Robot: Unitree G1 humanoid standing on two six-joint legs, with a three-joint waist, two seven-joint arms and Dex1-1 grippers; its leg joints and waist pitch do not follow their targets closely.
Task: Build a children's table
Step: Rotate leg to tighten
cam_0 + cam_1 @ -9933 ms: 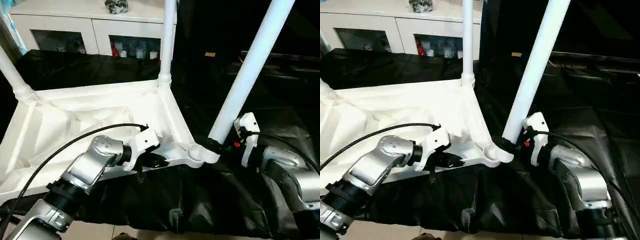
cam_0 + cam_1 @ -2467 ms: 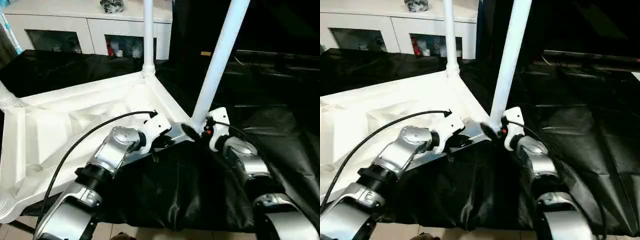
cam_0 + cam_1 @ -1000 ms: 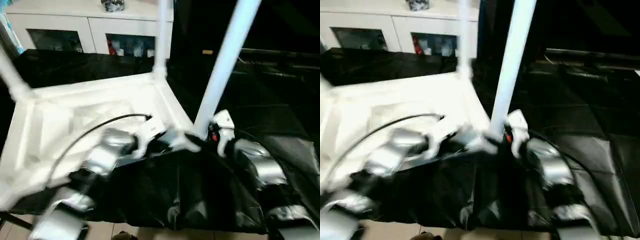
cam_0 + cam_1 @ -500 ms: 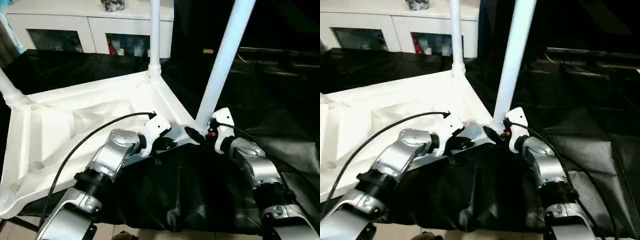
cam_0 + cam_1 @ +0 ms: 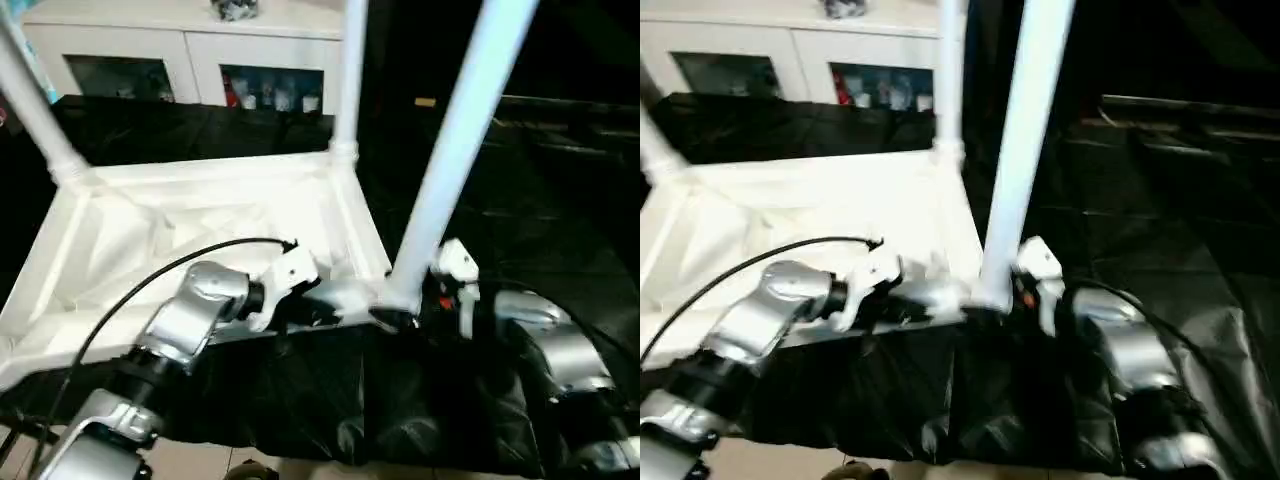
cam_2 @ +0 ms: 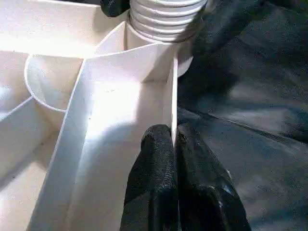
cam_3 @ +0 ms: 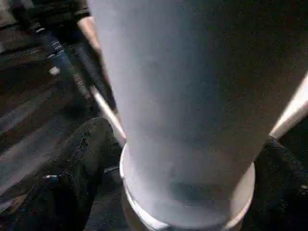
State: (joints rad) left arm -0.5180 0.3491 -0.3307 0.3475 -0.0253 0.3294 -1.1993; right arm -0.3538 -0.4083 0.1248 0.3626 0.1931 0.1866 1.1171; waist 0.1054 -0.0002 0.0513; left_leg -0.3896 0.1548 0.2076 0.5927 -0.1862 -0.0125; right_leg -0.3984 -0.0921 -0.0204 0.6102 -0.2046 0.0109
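The children's table lies upside down, its white top (image 5: 200, 220) ribbed and rimmed. Three white legs stand up from its corners: one far left (image 5: 35, 110), one at the back (image 5: 350, 80) and one at the near corner (image 5: 455, 160). My left gripper (image 5: 315, 305) is at the near rim, and in the left wrist view it (image 6: 174, 139) is shut on the thin rim wall just short of the leg's threaded base (image 6: 163, 17). My right gripper (image 5: 400, 318) is at the near leg's foot. Its black fingers (image 7: 89, 159) stand wide apart on either side of the leg (image 7: 183, 96).
A black cloth (image 5: 400, 400) covers the work surface under and around the table top and hangs over the front edge. A white cabinet with glass doors (image 5: 200, 60) stands behind. Dark covered surfaces run off to the right.
The head camera's view is about the same, but the table and arms have shifted slightly. Both grippers stay at the same near corner, the left on the rim and the right at the leg's base.
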